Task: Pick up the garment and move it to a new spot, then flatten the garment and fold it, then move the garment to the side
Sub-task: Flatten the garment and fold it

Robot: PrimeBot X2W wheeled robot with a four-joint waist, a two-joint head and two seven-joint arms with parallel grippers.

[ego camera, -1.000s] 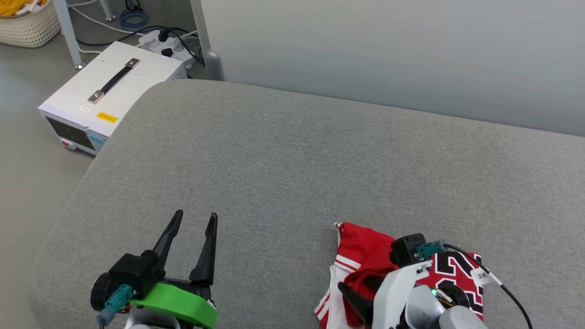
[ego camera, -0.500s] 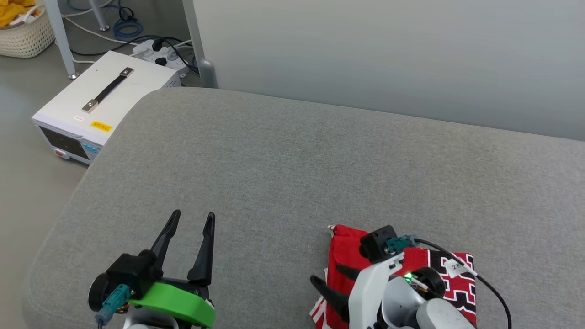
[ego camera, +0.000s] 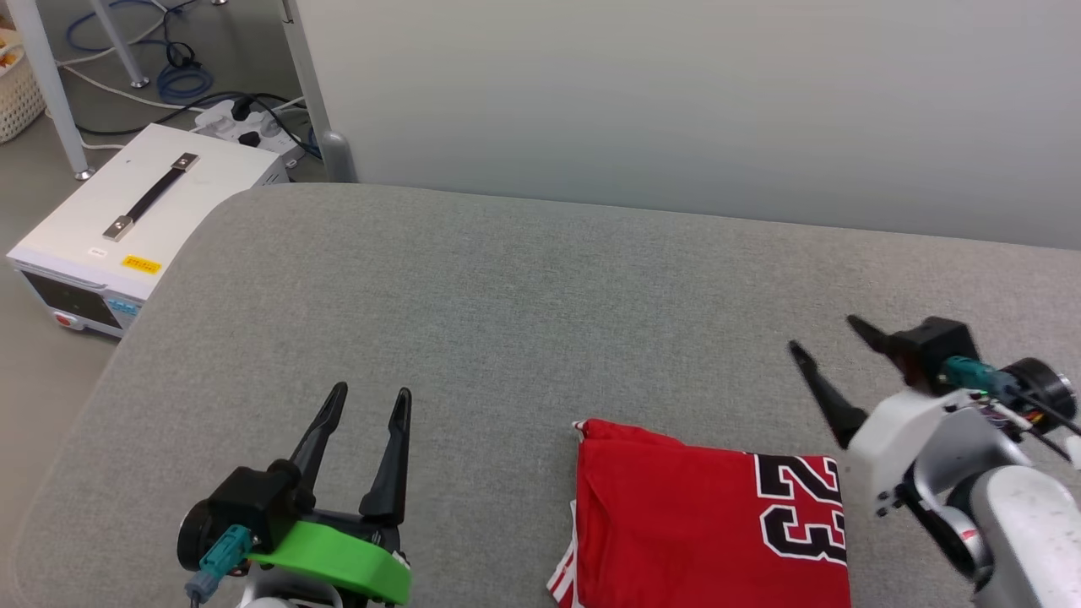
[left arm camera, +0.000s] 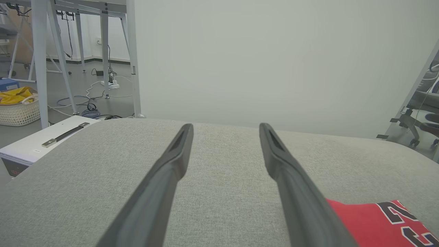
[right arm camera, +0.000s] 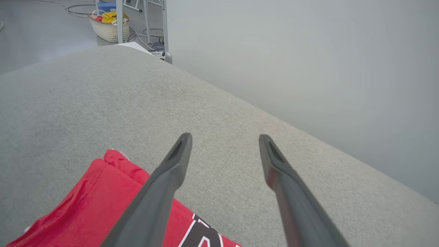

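The garment (ego camera: 701, 523), a red jersey folded into a flat rectangle with a black "23" on its right part, lies on the grey cushion (ego camera: 524, 304) near the front edge. A corner of the garment (left arm camera: 374, 223) appears at the lower right of the left wrist view, and the garment (right arm camera: 103, 202) lies below the fingers in the right wrist view. My right gripper (ego camera: 823, 338) hangs open above the cushion, up and to the right of the garment, holding nothing. My left gripper (ego camera: 369, 395) stands open and empty at the lower left, well left of the garment.
A white box with a black handle (ego camera: 127, 219) sits on the floor left of the cushion, with cables and a power strip (ego camera: 236, 118) behind it. A grey wall panel (ego camera: 676, 101) rises behind the cushion. A woven basket (right arm camera: 109, 27) stands on the floor farther off.
My right gripper has let go of the garment and lifted away to the right, opening fully. The garment now lies flat and folded. The head camera has swung right. The left gripper stayed put.
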